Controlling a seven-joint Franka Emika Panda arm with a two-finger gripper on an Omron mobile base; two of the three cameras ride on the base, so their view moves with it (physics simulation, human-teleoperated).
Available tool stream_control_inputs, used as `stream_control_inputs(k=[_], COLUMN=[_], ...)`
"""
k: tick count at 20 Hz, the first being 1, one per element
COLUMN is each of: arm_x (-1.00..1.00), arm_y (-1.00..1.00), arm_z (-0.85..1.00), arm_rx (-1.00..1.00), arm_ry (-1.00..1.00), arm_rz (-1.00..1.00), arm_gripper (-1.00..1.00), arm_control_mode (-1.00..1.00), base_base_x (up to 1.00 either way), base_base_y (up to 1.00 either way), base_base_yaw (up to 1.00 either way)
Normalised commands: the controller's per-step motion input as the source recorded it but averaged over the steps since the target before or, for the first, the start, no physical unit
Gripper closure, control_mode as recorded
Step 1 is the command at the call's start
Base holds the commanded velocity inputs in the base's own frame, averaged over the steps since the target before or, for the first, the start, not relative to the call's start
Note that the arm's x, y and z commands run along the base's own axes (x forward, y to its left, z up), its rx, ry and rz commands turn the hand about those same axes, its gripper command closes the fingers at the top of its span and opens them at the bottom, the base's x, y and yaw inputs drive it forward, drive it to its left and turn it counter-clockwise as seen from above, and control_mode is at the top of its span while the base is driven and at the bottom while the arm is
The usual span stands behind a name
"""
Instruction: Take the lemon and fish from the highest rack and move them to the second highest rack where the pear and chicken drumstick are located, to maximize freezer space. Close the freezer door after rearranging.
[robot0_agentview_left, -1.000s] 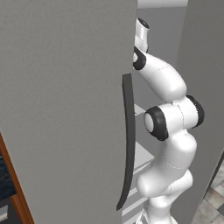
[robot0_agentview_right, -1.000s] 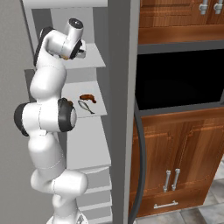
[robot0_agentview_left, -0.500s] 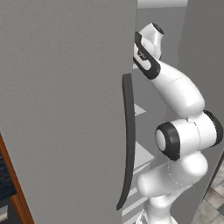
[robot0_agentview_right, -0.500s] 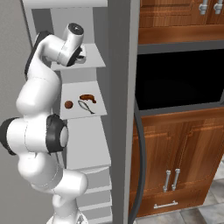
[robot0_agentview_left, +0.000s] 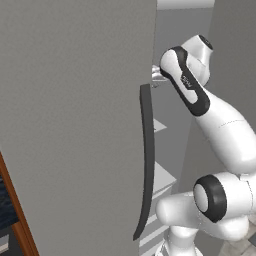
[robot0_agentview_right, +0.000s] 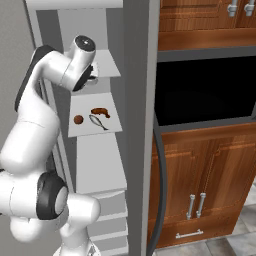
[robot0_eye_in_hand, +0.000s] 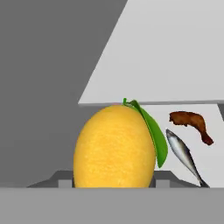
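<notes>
From the left base cam I've got one big grey freezer door (robot0_agentview_left: 75, 125) swung open on the left, with its single black handle (robot0_agentview_left: 146, 165) running down the edge. My arm reaches in past it, up high.

Right base cam, going left to right: the arm, then the open freezer with its white racks. The top rack (robot0_agentview_right: 109, 62) is right by the wrist. The second rack (robot0_agentview_right: 95, 125) below it holds three things: one small brown round item (robot0_agentview_right: 78, 119) that I take for the pear, one fish (robot0_agentview_right: 98, 121) and one drumstick (robot0_agentview_right: 100, 111). The fish lies just beside the drumstick, the round one a bit apart on the left. Further right there's a dark oven opening (robot0_agentview_right: 205, 90) and wooden cabinet doors (robot0_agentview_right: 200, 190) with two vertical handles.

Hand cam: one lemon (robot0_eye_in_hand: 114, 146) with a green leaf, sitting right at the gripper (robot0_eye_in_hand: 113, 183), between the two finger tips and up in the air at the edge of the top rack, above the second rack. Looks like the pincer is clamped on the lemon at a medium width. Right of it, down on the second rack, one fish and one drumstick again.
</notes>
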Motion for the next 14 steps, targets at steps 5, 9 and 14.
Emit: stream_control_inputs(k=[5,9,14], arm_x=[-0.75,-0.21,0.05], arm_y=[-0.52,-0.42,-0.36], arm_z=[-0.27,-0.49,-0.50], arm_rx=[0.00,-0.02,-0.01], arm_ry=[0.00,0.18,0.24], arm_rz=[0.00,0.00,0.00], arm_gripper=[1.00,1.00,1.00], arm_control_mode=[-1.00,-1.00,-1.00], base_base_x=[0.00,0.00,0.00], base_base_y=[0.00,0.00,0.00], base_base_yaw=[0.00,0.00,0.00])
